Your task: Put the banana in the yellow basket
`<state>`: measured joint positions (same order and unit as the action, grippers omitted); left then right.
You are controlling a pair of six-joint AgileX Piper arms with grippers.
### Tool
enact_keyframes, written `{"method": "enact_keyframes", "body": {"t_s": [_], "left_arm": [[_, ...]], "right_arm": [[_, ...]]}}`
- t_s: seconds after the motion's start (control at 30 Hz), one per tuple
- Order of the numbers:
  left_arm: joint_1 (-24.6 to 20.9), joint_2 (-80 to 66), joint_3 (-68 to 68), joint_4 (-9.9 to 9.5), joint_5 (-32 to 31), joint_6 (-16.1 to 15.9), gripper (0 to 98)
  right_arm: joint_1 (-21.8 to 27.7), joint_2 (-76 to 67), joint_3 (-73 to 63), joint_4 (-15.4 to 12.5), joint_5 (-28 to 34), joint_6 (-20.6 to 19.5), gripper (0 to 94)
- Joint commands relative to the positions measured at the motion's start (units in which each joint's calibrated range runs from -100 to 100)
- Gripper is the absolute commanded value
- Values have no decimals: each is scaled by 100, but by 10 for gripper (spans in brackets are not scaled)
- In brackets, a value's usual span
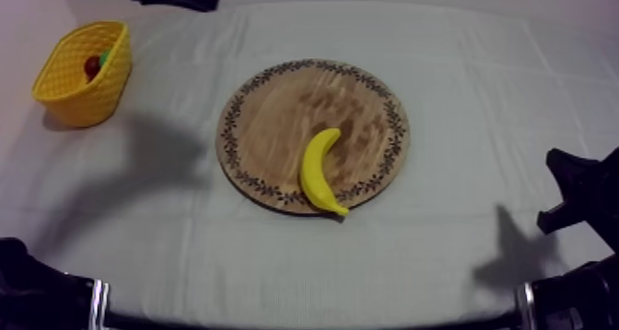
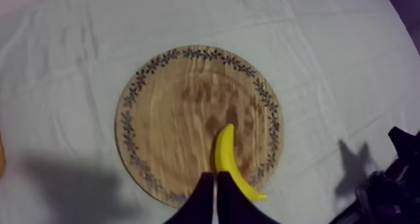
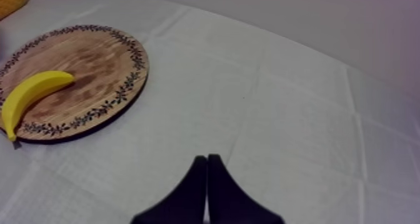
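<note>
Banana [image 1: 320,172] lies on wooden board [image 1: 295,112], one end at the patterned rim. Board sits mid-desk [image 1: 479,85]. Yellow basket [image 1: 64,89] stands well apart at the far left and holds a small red fruit [image 1: 92,66].

Left pincer [image 2: 215,175]: closed on nothing, high up, away from the banana.

Right pincer [image 3: 207,157]: closed and empty, over bare cloth beside the board.

Judgement: nothing done yet. Grasp, carry and release are all left.

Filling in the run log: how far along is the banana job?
Done: nothing yet. The banana lies on the wooden board, one end past the rim.
In hand: the left gripper, shut on nothing, hovers high up, away from the banana. The right gripper is shut over bare cloth.
Left: grasp, lift, carry to the yellow basket, which holds a small red fruit.
</note>
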<state>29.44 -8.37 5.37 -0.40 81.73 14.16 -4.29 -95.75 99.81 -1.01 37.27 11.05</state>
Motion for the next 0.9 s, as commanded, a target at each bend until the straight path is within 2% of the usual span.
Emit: {"method": "enact_keyframes", "body": {"t_s": [0.0,0.13,0.37,0.47,0.6,0.8,0.87], "left_arm": [[66,279,-57,14,123,373,0],[150,592,-129,83,305,639,0],[221,1051,-261,162,572,818,1],[245,1262,-297,202,604,843,46],[309,1533,-368,265,617,849,213],[484,1856,-505,316,685,956,642],[510,1983,-549,356,698,940,752]], "right_arm": [[0,0,-3,1,-1,1,3],[0,0,-3,1,-1,1,3],[0,0,-3,1,-1,1,3],[0,0,-3,1,-1,1,3],[0,0,-3,1,-1,1,3],[0,0,-3,1,-1,1,3],[0,0,-3,1,-1,1,3]]}}
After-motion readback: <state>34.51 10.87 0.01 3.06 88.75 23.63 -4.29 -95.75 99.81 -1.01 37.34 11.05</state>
